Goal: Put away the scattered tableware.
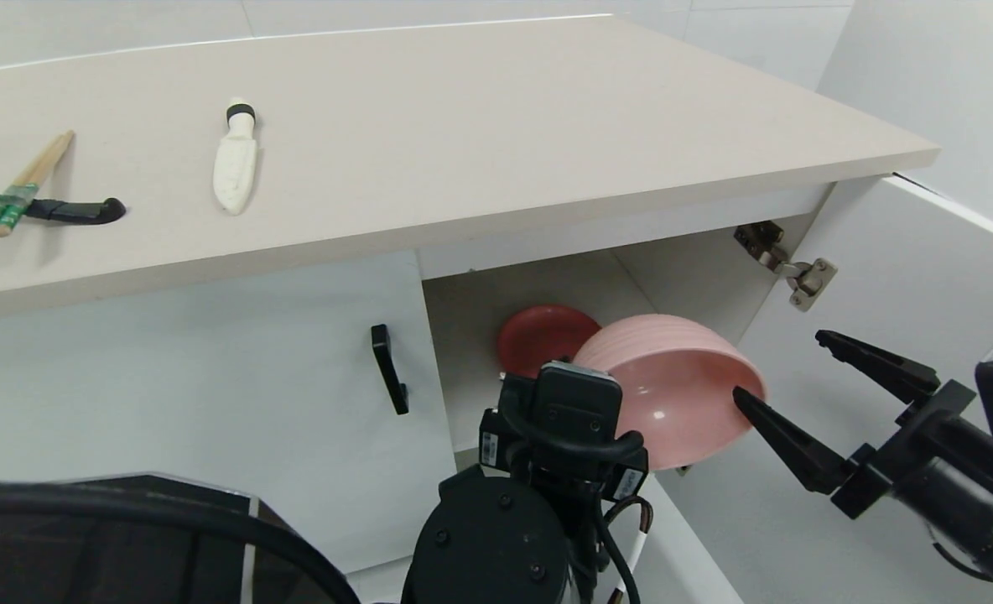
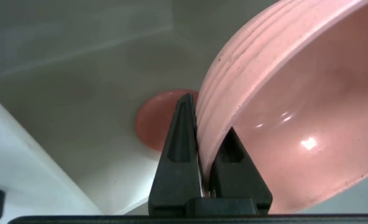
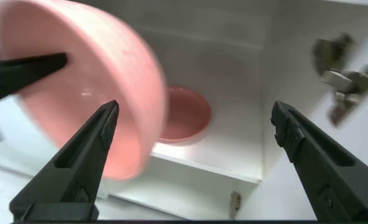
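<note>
Pale beige countertop (image 1: 463, 126) is spread across the upper half of the head view, with a white cupboard beneath it. At the far left of the frame a pair of wooden chopsticks (image 1: 23, 184) is laid across a black-handled utensil (image 1: 69, 210), and just to the right of them a white sheathed knife (image 1: 235, 164) is seen lying flat with its dark end pointing away. Below the counter edge, the left cupboard door is shut and is fitted with a black handle (image 1: 389, 369). The right door (image 1: 882, 277) is swung wide open at the right of the frame and is hung on a metal hinge (image 1: 790, 264).

Inside the open compartment a red plate (image 1: 543, 335) is seen lying on the shelf towards the back. In front of it, at the centre right of the frame, a pink ribbed bowl (image 1: 681, 394) is held tilted on its edge, its hollow turned towards the lower right. Whether it touches the shelf cannot be told.

The bowl's rim is pinched by the left gripper (image 2: 206, 124), with one finger set against the ribbed outside and the other inside the hollow. The right gripper (image 1: 777, 363) is held at the lower right of the frame, before the open door, with its fingers spread wide apart and the edge of the bowl reaching in between them. One fingertip lies just beside the bowl's rim
</note>
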### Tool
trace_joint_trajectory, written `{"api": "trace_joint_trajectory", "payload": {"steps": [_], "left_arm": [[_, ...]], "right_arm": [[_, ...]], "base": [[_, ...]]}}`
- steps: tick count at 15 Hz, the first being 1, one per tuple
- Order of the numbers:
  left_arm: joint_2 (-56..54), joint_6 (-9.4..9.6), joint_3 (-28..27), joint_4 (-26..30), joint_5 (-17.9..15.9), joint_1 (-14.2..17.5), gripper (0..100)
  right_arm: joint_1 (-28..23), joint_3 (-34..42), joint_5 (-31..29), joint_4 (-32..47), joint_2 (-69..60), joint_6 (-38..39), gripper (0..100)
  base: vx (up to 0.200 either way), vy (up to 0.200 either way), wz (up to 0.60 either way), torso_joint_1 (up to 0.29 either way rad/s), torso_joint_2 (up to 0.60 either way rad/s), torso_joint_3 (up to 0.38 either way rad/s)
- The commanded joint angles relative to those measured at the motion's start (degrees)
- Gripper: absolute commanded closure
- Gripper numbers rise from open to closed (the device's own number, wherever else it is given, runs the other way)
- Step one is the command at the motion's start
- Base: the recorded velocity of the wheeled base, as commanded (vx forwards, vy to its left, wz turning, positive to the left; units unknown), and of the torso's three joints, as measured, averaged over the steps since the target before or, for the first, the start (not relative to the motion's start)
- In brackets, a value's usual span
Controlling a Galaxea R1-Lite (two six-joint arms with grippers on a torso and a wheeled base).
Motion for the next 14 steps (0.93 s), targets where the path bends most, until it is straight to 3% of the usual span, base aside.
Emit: {"api": "trace_joint_trajectory", "payload": {"steps": [1,4,8,9,14], "left_arm": [[-1.21,-0.01,0.02,-0.06,-0.37,-0.25,100],[-1.21,0.34,0.11,-0.06,-0.63,0.1,100],[-1.21,1.22,0.37,-0.06,-0.63,-1.66,100],[-1.21,1.22,0.46,-0.06,-0.63,-1.66,100],[-1.3,0.69,0.63,-0.06,-3.09,-1.84,100]], "right_arm": [[-1.66,-0.88,-0.08,-0.08,1.06,0.11,0],[-1.4,-2.11,-0.08,-0.08,1.59,0.29,0],[0.71,-2.46,0.01,-0.08,1.42,0.29,0],[0.71,-2.46,0.01,-0.08,1.42,0.29,100],[5.81,-1.67,0.01,-0.08,1.06,0.29,100]], "base": [[0.0,0.0,0.0,0.0,0.0,0.0],[0.0,0.0,0.0,0.0,0.0,0.0],[0.0,0.0,0.0,0.0,0.0,0.0],[0.0,0.0,0.0,0.0,0.0,0.0],[0.0,0.0,0.0,0.0,0.0,0.0]]}}
